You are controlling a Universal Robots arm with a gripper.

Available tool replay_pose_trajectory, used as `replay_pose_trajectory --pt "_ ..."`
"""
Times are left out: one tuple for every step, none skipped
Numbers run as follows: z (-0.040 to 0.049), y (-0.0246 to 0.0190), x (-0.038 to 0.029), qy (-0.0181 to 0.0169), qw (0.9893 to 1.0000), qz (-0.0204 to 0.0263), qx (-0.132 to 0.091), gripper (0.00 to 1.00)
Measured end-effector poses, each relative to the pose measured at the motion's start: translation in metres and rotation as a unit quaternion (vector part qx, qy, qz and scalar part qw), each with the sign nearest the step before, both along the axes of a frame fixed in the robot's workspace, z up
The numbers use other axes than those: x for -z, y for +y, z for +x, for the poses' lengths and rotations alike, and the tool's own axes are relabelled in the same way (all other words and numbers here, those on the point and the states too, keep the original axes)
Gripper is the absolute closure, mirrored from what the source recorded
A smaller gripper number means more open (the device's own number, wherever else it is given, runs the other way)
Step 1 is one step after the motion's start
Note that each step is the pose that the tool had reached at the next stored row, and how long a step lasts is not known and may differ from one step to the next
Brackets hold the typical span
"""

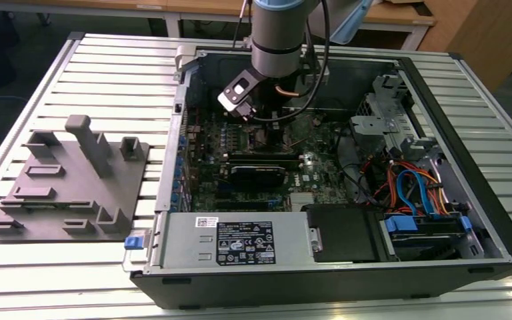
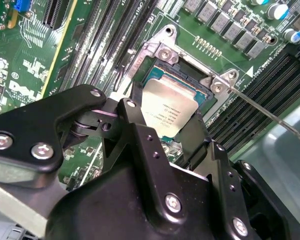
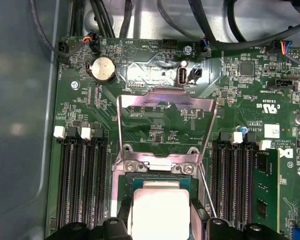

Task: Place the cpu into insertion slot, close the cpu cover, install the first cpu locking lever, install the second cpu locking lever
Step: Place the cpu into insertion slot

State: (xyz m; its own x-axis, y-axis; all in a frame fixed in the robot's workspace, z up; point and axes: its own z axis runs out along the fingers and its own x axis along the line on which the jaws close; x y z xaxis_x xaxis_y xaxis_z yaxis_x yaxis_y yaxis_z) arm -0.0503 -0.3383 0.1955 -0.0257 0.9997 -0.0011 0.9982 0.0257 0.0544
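Gripper point(image 2: 164, 132) w/ cpu point(image 2: 167, 106) — at slot point(image 2: 186, 80)

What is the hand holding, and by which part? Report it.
The hand grips the cpu by two opposite side edges, its metal top uncovered, over the insertion slot; the cpu cover stands open.

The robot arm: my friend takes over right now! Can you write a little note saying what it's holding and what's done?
Gripper: shut on the cpu, right at the insertion slot.
Cpu: between the fingers at the slot; I cannot tell if it is fully seated.
Cpu cover: open, tipped away from the slot.
Locking levers: two thin levers, both unlatched.
Done: cpu brought to the slot.
Not yet done: cover closed, both levers latched.
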Motion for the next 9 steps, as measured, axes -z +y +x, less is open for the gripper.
replay_pose_trajectory --pt "0.0000 0.0000 0.0002 0.0000 1.0000 0.0000 0.000 0.46" --pt "0.0000 0.0000 0.0004 0.0000 1.0000 0.0001 0.000 0.46" --pt "0.0000 0.0000 0.0007 0.0000 1.0000 0.0001 0.000 0.46" --pt "0.0000 0.0000 0.0010 0.0000 1.0000 0.0000 0.000 0.46" --pt "0.0000 0.0000 0.0013 0.0000 1.0000 0.0000 0.000 0.46" --pt "0.0000 0.0000 0.0014 0.0000 1.0000 0.0000 0.000 0.46" --pt "0.0000 0.0000 0.0015 0.0001 1.0000 0.0000 0.001 0.46" --pt "0.0000 0.0000 0.0016 0.0001 1.0000 -0.0001 0.001 0.46" --pt "0.0000 0.0000 0.0017 0.0001 1.0000 0.0000 0.002 0.46"
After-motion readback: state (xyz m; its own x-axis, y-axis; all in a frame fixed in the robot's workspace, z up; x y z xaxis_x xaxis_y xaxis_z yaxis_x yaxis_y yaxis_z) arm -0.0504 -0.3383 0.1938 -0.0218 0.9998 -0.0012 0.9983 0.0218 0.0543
